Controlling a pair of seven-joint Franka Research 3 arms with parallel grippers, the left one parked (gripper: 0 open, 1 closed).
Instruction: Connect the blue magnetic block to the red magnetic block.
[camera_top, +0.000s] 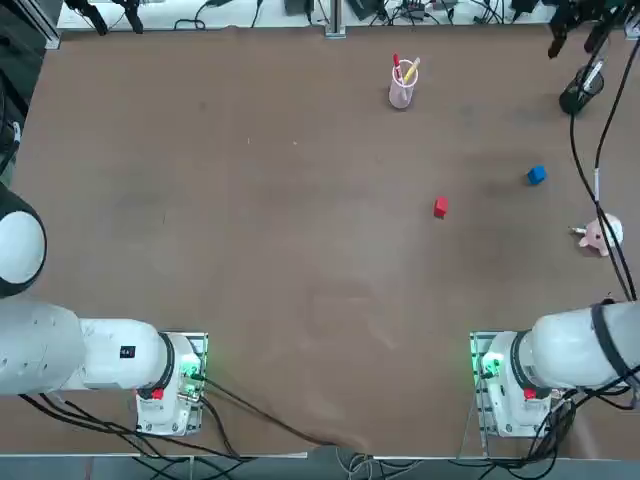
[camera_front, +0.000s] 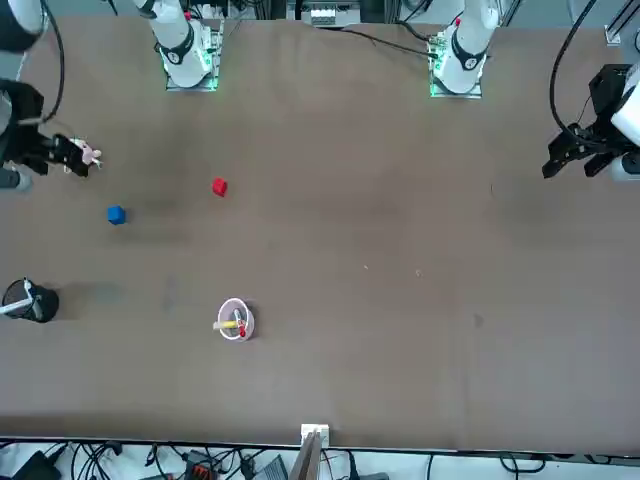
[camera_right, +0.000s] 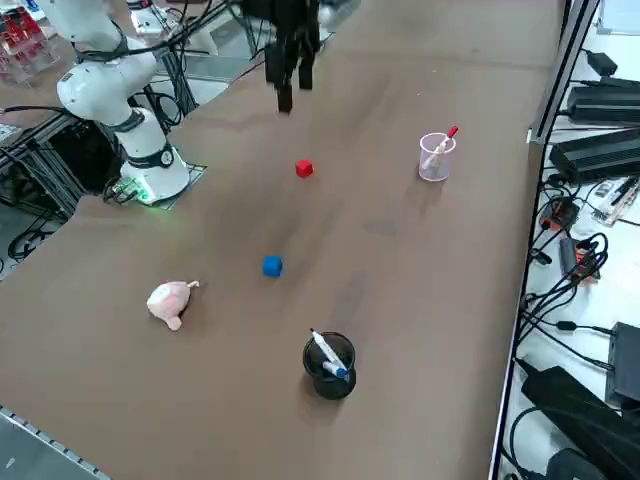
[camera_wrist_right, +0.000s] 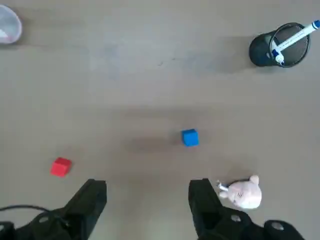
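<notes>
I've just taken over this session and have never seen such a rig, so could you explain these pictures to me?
You are looking at a table with two robot arms; the right one does the work. One picture looks straight down, one faces the robot from across the table, one looks down from the robot's right, and one comes from the right arm's wrist.

In that wrist picture, the two dark fingers of the right tool stand open, holding nothing, above the table. On the table lie a blue block and a red block, apart, plus a pink toy, a black cup with markers, and a clear cup with pens.
</notes>
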